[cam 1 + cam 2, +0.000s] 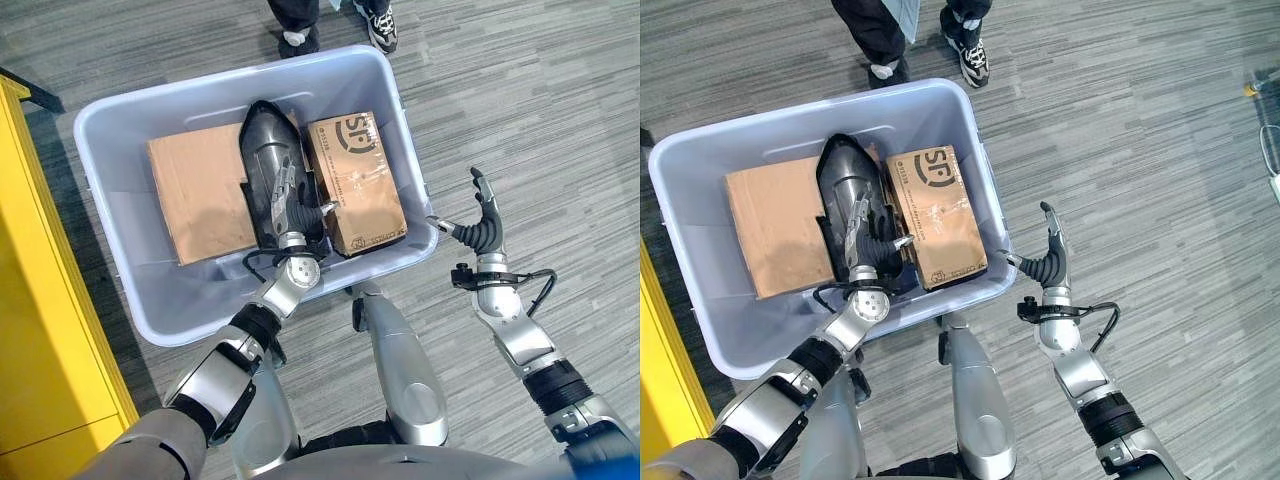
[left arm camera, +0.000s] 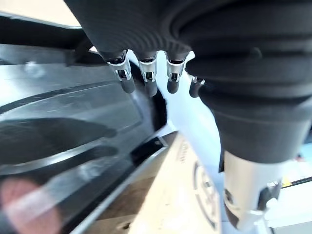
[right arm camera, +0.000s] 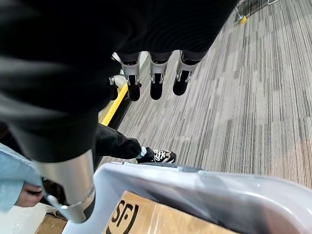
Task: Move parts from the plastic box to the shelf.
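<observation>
Counting inside the grey plastic box, I see three parts: one glossy black moulded part lying between two cardboard boxes, a plain one on my left and a printed one on my right. My left hand is above the black part, fingers relaxed, open, holding nothing. My right hand hangs outside the box's right rim, fingers straight, holding nothing, over bare carpet. A yellow shelf stands near the box's left. A person's shoes are cut off beyond it.
</observation>
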### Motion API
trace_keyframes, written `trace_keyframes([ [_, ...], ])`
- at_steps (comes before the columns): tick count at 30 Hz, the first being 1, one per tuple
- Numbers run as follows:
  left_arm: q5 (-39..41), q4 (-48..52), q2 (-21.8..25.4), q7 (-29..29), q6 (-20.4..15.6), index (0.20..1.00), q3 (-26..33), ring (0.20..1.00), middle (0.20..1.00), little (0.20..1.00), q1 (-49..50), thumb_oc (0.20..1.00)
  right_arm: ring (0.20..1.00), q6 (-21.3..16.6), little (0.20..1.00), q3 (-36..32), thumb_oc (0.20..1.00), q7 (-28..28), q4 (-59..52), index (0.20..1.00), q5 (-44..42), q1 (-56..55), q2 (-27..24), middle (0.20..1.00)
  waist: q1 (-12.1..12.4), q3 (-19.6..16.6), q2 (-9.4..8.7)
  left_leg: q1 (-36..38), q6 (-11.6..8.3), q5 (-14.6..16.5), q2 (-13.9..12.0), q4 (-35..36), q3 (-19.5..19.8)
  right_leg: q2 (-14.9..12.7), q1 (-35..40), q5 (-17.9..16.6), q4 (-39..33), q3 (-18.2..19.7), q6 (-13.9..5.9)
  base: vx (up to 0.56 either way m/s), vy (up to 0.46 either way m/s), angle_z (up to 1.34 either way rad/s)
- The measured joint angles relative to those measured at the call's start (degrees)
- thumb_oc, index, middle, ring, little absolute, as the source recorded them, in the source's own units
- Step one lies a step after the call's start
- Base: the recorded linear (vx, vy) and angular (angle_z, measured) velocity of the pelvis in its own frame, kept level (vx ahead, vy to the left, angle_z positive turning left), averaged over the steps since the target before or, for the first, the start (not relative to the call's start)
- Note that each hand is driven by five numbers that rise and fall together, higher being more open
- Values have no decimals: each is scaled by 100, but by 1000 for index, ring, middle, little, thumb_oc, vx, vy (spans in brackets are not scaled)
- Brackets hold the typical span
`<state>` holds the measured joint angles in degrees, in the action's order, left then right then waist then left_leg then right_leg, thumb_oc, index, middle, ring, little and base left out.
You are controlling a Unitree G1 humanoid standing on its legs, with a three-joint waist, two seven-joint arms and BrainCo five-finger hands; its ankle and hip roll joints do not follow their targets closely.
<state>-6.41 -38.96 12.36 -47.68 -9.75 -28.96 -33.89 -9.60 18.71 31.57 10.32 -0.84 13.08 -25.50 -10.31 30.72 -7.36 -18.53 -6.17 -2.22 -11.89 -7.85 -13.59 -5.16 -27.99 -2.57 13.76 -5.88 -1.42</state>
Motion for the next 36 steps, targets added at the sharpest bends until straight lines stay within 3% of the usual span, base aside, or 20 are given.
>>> trace_keyframes([
  [2,-1,357,57,-25,-88,1000,5,1000,1000,1000,181,1000,1000,-24,1000,-11,1000,1,20,1000,0,-120,-66,1000,68,20,149,80,-4,-16,2,87,17,-1,84,11,-41,-45,-10,34,-59,3],
  [5,59,1302,216,-425,-339,1000,126,1000,1000,1000,1245,1000,1000,-165,1000,-13,1000,-5,15,1000,-1,-639,-175,1000,304,52,496,398,3,-48,0,266,163,11,470,71,-174,-167,-14,31,-68,17],
  [11,850,995,147,-368,-532,1000,711,1000,1000,1000,1671,1000,1000,-293,1000,-13,1000,-107,22,1000,-4,-613,-153,1000,505,61,512,375,-4,-81,6,295,201,-17,482,46,-188,-273,11,13,-35,8],
  [20,1083,667,120,113,-735,1000,705,1000,1000,1000,2280,1000,1000,-330,1000,-22,1000,-195,22,1000,-6,-640,-149,1000,538,64,519,600,-3,-151,24,504,296,-41,806,19,-438,-401,-34,5,-11,7],
  [36,1508,563,129,379,-878,1000,744,1000,1000,1000,1579,1000,1000,-327,1000,-16,1000,-179,75,1000,-136,-669,-153,1000,482,70,518,656,-3,-150,-1,487,303,21,922,-28,-537,-408,-24,1,-9,0],
])
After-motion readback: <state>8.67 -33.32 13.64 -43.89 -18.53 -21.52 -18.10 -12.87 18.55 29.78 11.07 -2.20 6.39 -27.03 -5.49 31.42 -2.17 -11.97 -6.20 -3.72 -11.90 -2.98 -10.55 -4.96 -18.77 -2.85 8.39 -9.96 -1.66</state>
